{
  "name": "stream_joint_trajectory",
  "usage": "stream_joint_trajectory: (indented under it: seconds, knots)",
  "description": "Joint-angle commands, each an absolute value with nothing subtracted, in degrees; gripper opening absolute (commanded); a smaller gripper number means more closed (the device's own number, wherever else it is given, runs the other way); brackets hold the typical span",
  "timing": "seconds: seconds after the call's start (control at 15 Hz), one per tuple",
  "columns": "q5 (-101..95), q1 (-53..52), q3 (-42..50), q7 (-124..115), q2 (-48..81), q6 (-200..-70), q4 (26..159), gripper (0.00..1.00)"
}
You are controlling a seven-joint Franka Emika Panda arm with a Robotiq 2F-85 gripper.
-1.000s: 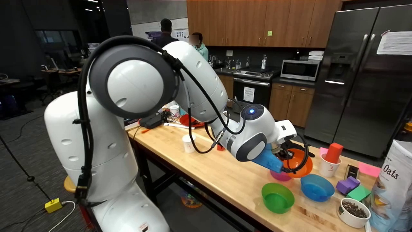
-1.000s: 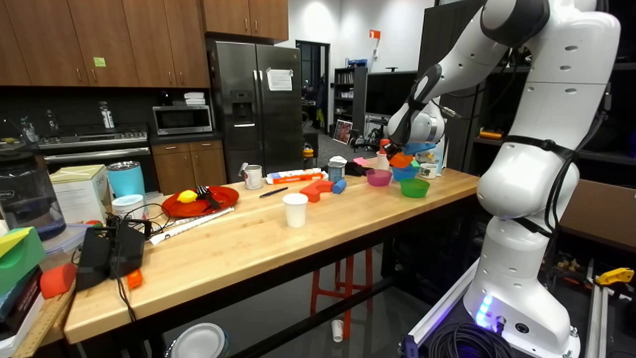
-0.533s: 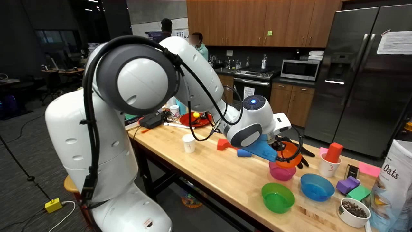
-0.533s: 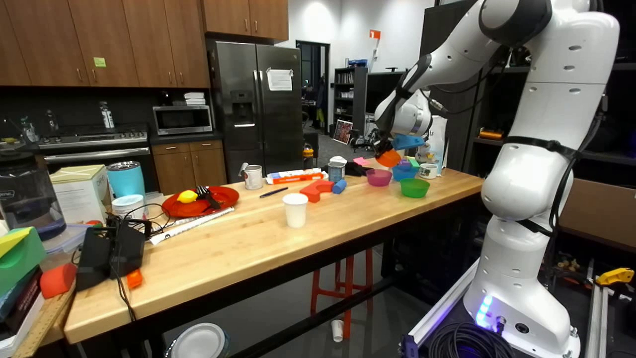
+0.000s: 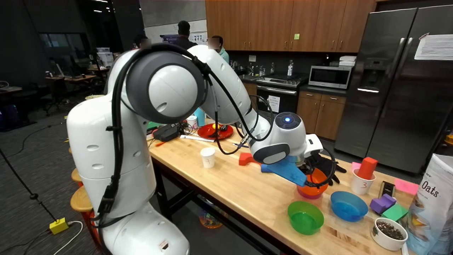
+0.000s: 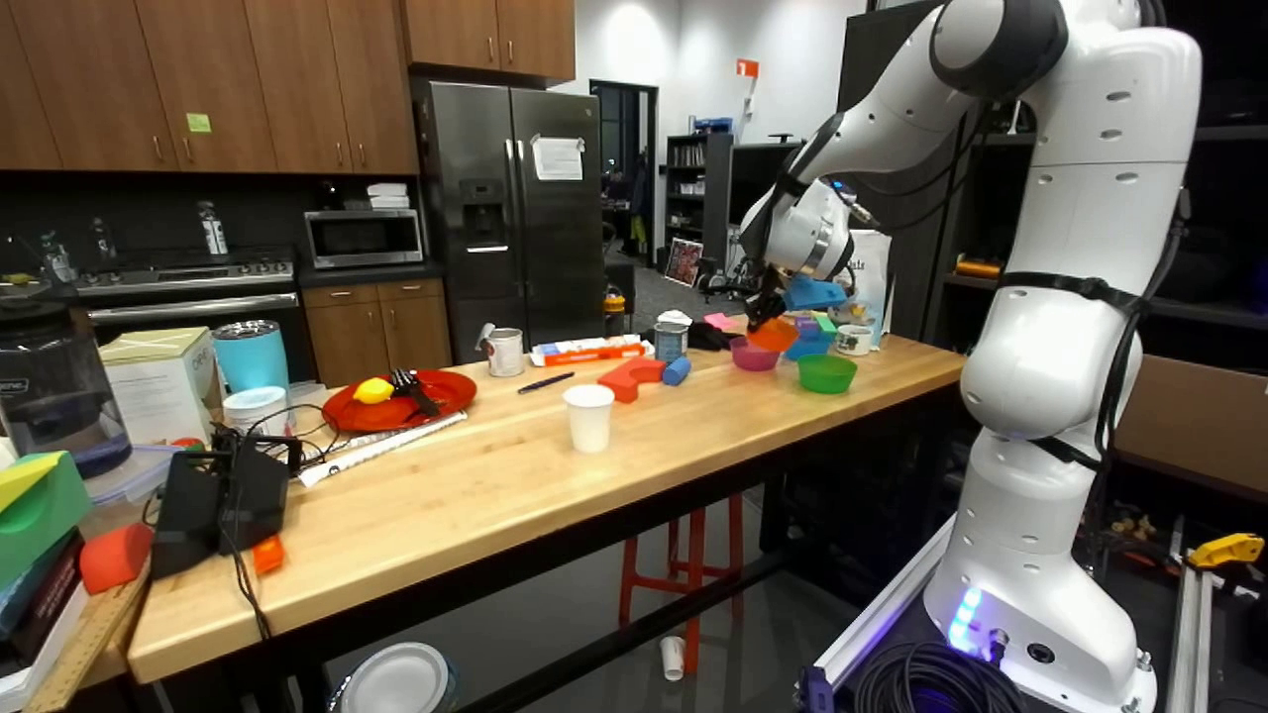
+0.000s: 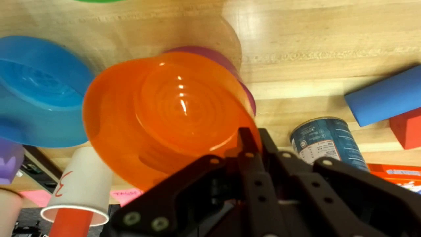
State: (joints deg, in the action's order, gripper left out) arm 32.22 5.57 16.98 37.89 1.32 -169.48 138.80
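Nearby on the surface (image 5: 247, 187) stand one blue bowl (image 5: 348, 207), one green bowl (image 5: 305, 223) and a blue-labelled can (image 7: 329, 141); one pink bowl (image 7: 245, 93) is mostly hidden in the wrist view. The tool (image 7: 258, 136), clamped on one orange bowl (image 7: 184, 108), holds it tilted over the pink one — four coloured bowls altogether.

Arm (image 5: 138, 141): glossy white, dimpled
Elbow ring (image 5: 137, 92): dark grey
Cable (image 5: 117, 109): black, strapped, arching over elbow ring
Wrist light (image 5: 287, 119): blue, well apart from elbow ring
Gripper (image 7: 258, 138): black, screw-dotted
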Motion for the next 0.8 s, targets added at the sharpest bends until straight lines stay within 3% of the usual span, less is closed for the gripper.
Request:
stream_joint_trajectory:
  seconds: [0.0, 0.53, 0.73]
  knots:
    - [32.0, 6.5, 17.6, 39.5, 3.4, -168.4, 137.1, 0.40]
    - [32.5, 6.7, 17.1, 38.8, 5.2, -168.2, 136.5, 0.93]
    - [32.8, 6.6, 16.9, 38.7, 5.4, -168.0, 136.6, 1.00]
